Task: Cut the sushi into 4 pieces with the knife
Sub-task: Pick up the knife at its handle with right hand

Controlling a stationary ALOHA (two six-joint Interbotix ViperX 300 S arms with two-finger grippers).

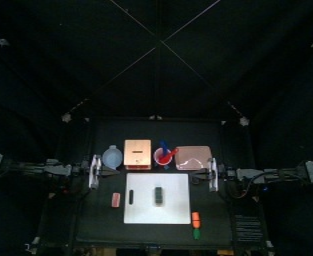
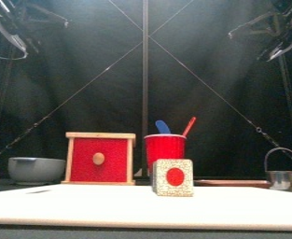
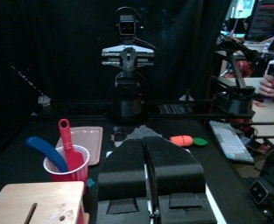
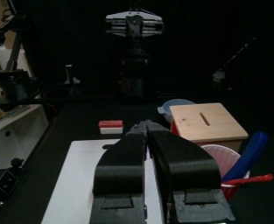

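- Noting sushi roll (image 1: 160, 193) lying lengthwise in the middle of the white cutting board (image 1: 140, 200), at the centre of the desk (image 1: 119, 225), in front of the red cup (image 1: 163, 156).
- Judging the roll to be light, rigid toy blocks, likely parting at the joins under a pressing blade. Expecting it to skid on the smooth board, so planning to steady an end block by its flat sides.
- Judging blue knife (image 2: 162, 127) and red knife (image 2: 187, 125) to be light, stiff plastic. Planning to take hold of the part standing above the cup's rim and pull straight up.
- Reading left claw (image 3: 151, 153) and right claw (image 4: 154, 131) as both pressed closed, gripping nothing, hanging at the desk's left and right sides, well apart from the roll.
- Getting the roll's end face, pale and speckled with a red centre, from the front view only.
- Getting the roll's length and its place on the board from the top view only.
- Finding the roll in neither wrist view, probably hidden behind each camera's own jaws.
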